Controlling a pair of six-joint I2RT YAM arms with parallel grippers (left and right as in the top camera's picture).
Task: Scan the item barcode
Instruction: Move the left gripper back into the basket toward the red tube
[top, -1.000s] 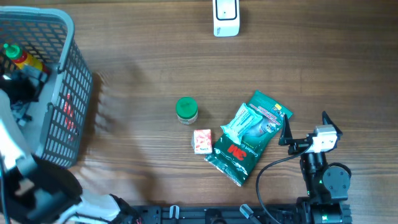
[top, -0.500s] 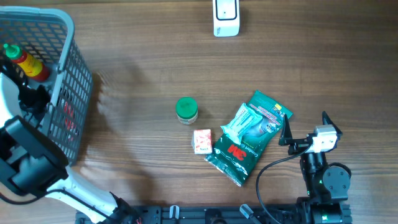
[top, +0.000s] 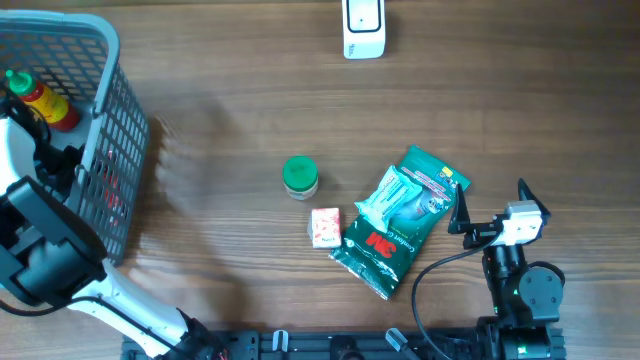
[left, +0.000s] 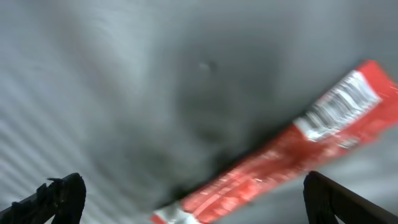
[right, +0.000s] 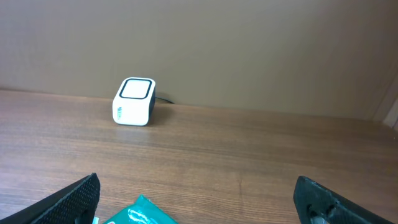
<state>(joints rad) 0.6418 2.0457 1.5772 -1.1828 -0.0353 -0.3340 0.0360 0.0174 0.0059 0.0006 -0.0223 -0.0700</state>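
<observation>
**Now: both pincers spread, nothing gripped, red packet lying in the basket**

Largest is the wooden desk (top: 230, 120), and at its left edge stands a grey mesh basket (top: 112, 140). The left arm (top: 45, 260) reaches into the basket. Its wrist view shows the left pincer (left: 198, 199) spread wide above a red packet (left: 280, 158) that lies slantwise on the grey basket floor, with neither fingertip touching it. The packet carries a white patch with dark stripes (left: 339, 102) near its upper right end; this looks like a barcode, but it is too blurred to read.

Right of the desk's centre lies a green bag (top: 400, 220) bearing "3M" in red; its smaller print cannot be read. The right pincer (right: 199, 205) is also spread and holds nothing, close to the bag's right side.

A white scanner (top: 363, 28) with a dark window sits at the far edge, well apart from the basket.

A red bottle (top: 40, 98) with a green cap lies in the basket.

A green-lidded jar (top: 300, 176) stands left of the bag.

Just below it is a small red-and-white box (top: 326, 227), its writing too small to tell.
</observation>
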